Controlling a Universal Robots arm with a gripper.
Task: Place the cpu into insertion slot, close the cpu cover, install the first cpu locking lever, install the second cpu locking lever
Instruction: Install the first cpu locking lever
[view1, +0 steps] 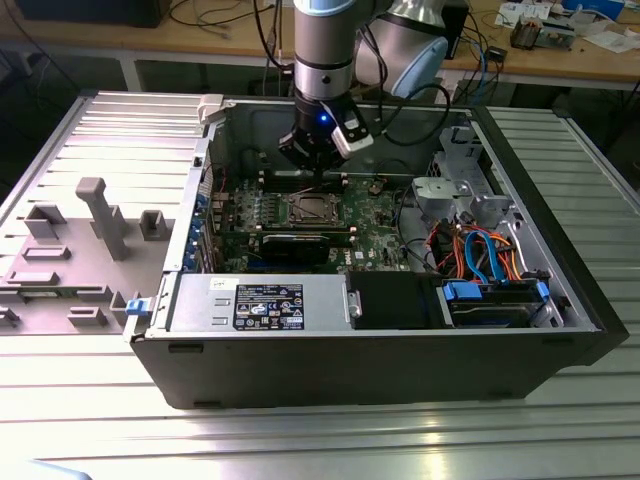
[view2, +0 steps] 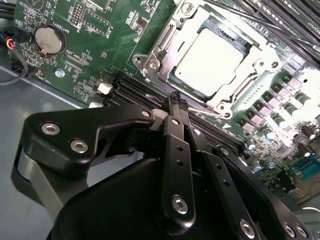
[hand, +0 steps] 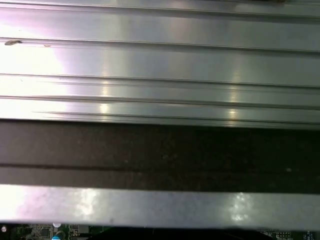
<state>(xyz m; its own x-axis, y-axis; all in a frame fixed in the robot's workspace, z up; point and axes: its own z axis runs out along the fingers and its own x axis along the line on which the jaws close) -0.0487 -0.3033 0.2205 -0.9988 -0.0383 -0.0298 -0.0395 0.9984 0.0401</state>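
The cpu (view2: 209, 54) lies flat in the insertion slot (view2: 170, 76) on the green board, its silver top showing. The cpu cover (view2: 159, 44) lies down around it, framing the chip through its window. In the exterior view the slot (view1: 307, 208) sits mid-board inside the open computer case. My gripper (view1: 313, 166) hangs just above the board, behind the slot. In the second wrist view its black fingers (view2: 176, 125) are pressed together, with the gripper (view2: 176, 98) shut on nothing and its tips near the slot's edge, over the long black memory slots.
The case walls (view1: 214, 128) ring the board. A power supply (view1: 258, 303) and drive bays with blue and orange cables (view1: 487, 262) fill the case's near side. A grey fixture plate (view1: 95, 235) lies at the exterior view's left. A coin battery (view2: 49, 39) sits on the board.
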